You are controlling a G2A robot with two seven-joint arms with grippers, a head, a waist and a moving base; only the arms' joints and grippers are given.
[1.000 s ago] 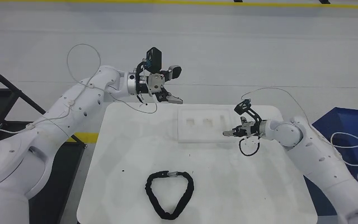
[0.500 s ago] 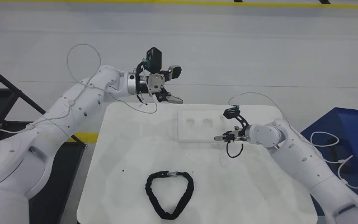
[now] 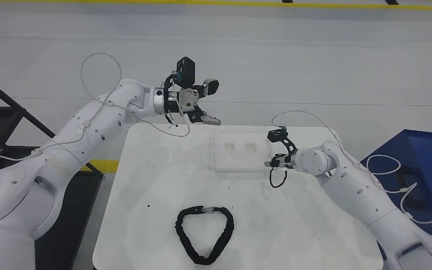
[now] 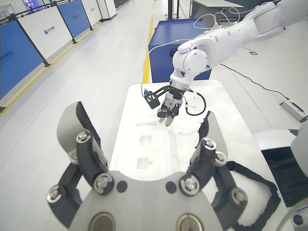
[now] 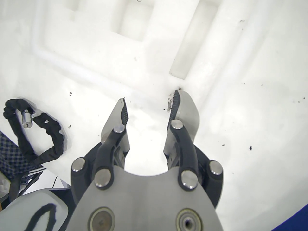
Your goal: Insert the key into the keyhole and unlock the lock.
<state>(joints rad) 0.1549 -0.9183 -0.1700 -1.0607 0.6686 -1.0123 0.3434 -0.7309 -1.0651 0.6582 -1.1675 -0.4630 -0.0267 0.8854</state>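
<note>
**Operator:** Where's the key, and how does my right arm stand?

**Spotter:** Look just beside the tip of your right gripper [image 5: 149, 102]. The small silver piece there is what I take for the key [image 5: 170, 100]. It lies flat on the white foam tray [image 5: 96, 56], at the tray's right end, toward the far edge of the tabletop [image 3: 148, 202]. The gripper is moderately open with nothing in it.

**Operator:** How will it handle?

**Spotter:** Light, thin, stiff and slick, I judge — lying flat, it gives you little edge to catch. Pinch the broad head and leave the blade free, pointing out of the grip. Squeeze firmly so it can't twist.

**Operator:** And the lock?

**Spotter:** The chain lock [image 3: 204, 233] lies in a loop by the near edge of the tabletop, well apart from the key. Its fabric-sleeved chain looks floppy and fairly heavy. The silver lock cylinder [image 5: 26, 121] is the only rigid part, so steady it there, or it will likely slide away under your push. Your left gripper [image 3: 211, 103] hangs wide open and empty above the far left corner — free for that.
</note>
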